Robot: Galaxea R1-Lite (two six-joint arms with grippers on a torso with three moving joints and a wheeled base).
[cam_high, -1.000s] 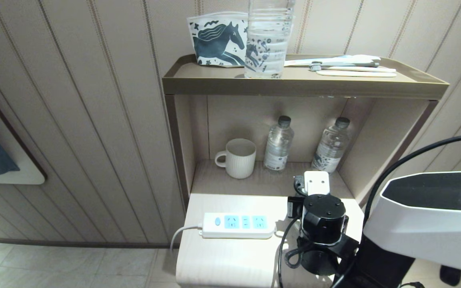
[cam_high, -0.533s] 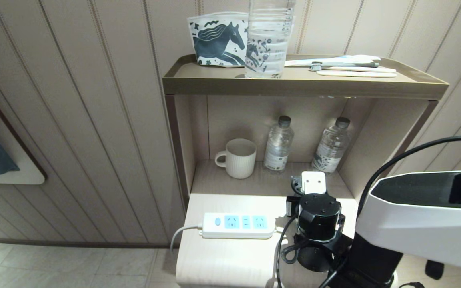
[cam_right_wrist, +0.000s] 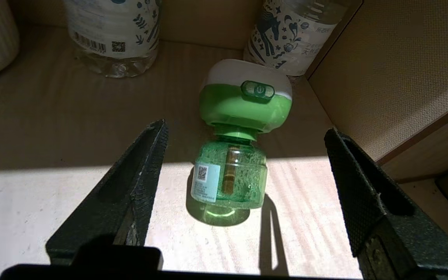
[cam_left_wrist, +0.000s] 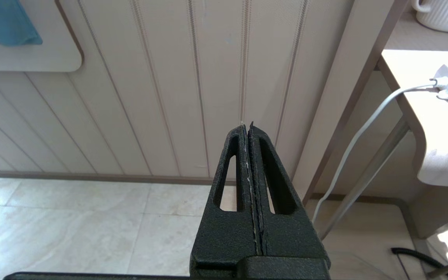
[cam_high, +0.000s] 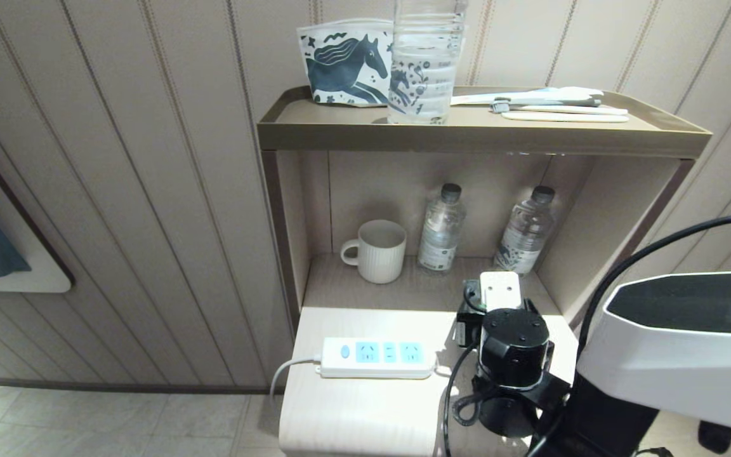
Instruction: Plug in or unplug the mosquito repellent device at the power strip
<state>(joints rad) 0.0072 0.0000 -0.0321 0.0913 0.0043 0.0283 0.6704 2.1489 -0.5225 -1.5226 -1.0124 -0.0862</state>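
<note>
The mosquito repellent device (cam_right_wrist: 231, 175), a white-and-green head on a translucent green bottle, stands upright on the pale table top. It sits at the front edge of the lower shelf. My right gripper (cam_right_wrist: 244, 130) is open, with one finger on each side of the bottle and clear gaps to it. In the head view my right wrist (cam_high: 513, 346) hides the device. The power strip (cam_high: 378, 357) lies on the table to the left of that wrist, with nothing in its sockets. My left gripper (cam_left_wrist: 247, 126) is shut and empty, hanging beside the table over the floor.
A white mug (cam_high: 378, 251) and two water bottles (cam_high: 441, 228) (cam_high: 526, 231) stand at the back of the lower shelf. The cabinet's side wall (cam_right_wrist: 395, 70) is close beside the device. The top shelf (cam_high: 480, 130) holds a large bottle, a horse-print pouch and toothbrushes.
In the head view my right arm swayed a little to the left and came back. The power strip has not moved.
</note>
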